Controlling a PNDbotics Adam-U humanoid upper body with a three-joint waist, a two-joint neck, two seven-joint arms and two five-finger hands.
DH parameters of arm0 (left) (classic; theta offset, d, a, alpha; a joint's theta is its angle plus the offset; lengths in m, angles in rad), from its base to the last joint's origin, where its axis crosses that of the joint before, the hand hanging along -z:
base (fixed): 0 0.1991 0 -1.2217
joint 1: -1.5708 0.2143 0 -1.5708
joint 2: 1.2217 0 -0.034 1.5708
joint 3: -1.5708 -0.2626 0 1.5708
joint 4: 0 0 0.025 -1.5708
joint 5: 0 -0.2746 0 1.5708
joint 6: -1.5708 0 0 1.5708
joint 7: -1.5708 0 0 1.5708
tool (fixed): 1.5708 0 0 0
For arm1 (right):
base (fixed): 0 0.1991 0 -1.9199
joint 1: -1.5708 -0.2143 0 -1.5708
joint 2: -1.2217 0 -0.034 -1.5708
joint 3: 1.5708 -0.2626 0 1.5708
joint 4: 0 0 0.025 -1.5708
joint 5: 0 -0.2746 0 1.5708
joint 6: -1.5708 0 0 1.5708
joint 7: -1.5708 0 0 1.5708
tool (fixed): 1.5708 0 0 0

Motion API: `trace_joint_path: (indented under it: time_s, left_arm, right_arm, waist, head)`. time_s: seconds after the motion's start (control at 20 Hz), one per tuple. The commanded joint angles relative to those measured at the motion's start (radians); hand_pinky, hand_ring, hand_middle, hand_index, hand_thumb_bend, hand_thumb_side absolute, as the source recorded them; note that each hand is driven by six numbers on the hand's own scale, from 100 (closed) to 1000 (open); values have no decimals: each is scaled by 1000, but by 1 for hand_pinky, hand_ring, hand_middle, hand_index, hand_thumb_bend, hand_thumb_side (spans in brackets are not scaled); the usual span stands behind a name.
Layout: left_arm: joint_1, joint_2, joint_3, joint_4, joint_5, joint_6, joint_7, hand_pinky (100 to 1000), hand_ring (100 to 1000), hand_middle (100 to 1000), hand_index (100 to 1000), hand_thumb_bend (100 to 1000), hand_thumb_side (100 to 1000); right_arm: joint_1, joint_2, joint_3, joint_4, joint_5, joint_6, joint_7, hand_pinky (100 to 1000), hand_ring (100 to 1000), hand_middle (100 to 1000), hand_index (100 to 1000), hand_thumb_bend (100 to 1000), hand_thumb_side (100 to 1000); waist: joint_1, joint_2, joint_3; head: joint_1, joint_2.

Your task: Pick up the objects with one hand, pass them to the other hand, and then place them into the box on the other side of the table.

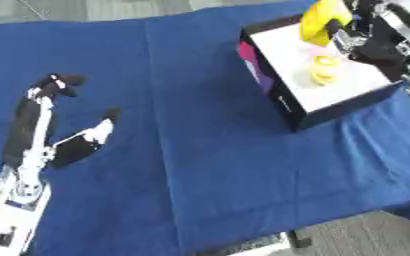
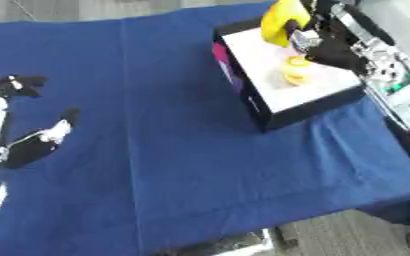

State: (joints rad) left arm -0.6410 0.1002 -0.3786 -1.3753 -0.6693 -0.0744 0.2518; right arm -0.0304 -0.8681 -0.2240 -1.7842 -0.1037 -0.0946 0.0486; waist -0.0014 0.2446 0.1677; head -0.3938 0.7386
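While most of both views is filled by a table (image 1: 208, 165) draped in a blue cloth (image 1: 200, 100), the work is gathered at the upper right of the frame. A box (image 1: 287, 107) with black walls, a pink patch on its left side and a white floor is seen there, set askew on the cloth. Two small yellow things (image 1: 322, 70) are lying on the white floor, near the middle of the box, one just behind the other; their exact kind cannot be made out. Above the far end of the box, at the top edge of the frame, a larger yellow object (image 2: 280, 22) is held by the right hand (image 2: 318, 37), whose fingers are curled round it; the object is kept above the box floor and apart from the two small things. At the left of the frame the left hand (image 1: 64, 135) is raised above the cloth, with fingers bent, thumb spread aside, and nothing held.
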Motion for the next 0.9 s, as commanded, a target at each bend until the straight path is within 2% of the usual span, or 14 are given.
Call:
trace_joint_path:
  time_s: [0.05,0.3,0.5,0.9]
  left_arm:
    - [-9,9,6,-23,6,-1,2,806,641,672,786,476,535]
    - [-7,6,4,-23,5,-2,2,806,640,673,785,477,537]
    - [-7,5,3,-22,6,-5,3,806,640,673,785,478,538]
    - [-4,4,3,-23,6,-5,4,805,641,676,786,483,548]
  right_arm:
    - [11,-17,-23,26,50,-12,-27,799,1000,549,741,100,350]
    - [30,-5,-21,77,120,-28,-53,803,1000,559,749,100,302]
    - [37,1,-26,108,157,-34,-74,817,1000,605,792,100,278]
    - [41,8,-35,151,229,-39,-125,850,1000,837,984,100,261]
  waist:
    - [7,-28,0]
    - [7,-26,4]
    - [6,-25,5]
    - [10,-24,5]
  head:
    - [-6,-16]
    - [-11,-19]
    - [-13,-19]
    - [-24,-21]
